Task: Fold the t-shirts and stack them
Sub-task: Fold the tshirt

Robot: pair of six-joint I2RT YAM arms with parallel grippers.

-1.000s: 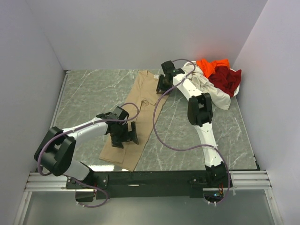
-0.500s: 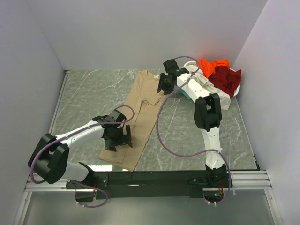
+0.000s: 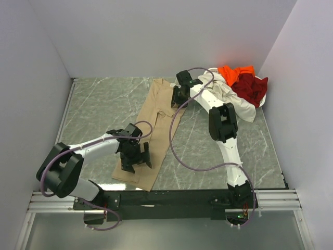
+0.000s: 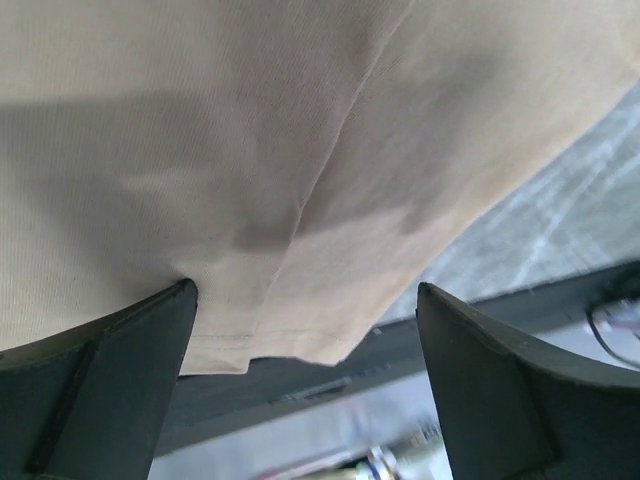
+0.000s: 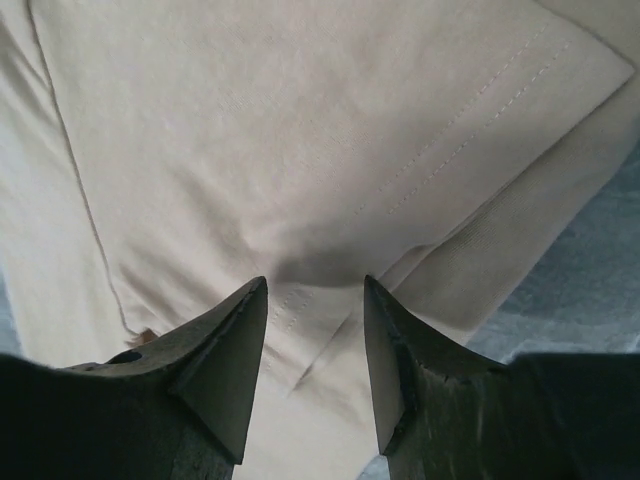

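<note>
The tan t-shirt (image 3: 156,117) lies folded into a long strip from the back middle of the table to the near edge. My left gripper (image 3: 136,159) is open just over its near end; in the left wrist view (image 4: 305,330) the tan cloth (image 4: 250,150) and its hem lie between the wide-apart jaws. My right gripper (image 3: 177,96) is open over the strip's far right edge; in the right wrist view (image 5: 312,290) its tips rest at a stitched sleeve fold of the tan cloth (image 5: 300,120). The cream-white (image 3: 237,101), orange (image 3: 235,72) and dark red (image 3: 251,86) shirts are heaped at the back right. The teal shirt is hidden.
The marble table (image 3: 104,104) is walled at the left, back and right. A black rail (image 3: 171,198) with the arm bases runs along the near edge, just past the shirt's hem. The right arm's cable (image 3: 174,151) loops over the table right of the shirt.
My left gripper has moved nearer along the tan shirt towards its hem. My right gripper has shifted slightly nearer over the shirt's far end. The shirt lies much as before.
</note>
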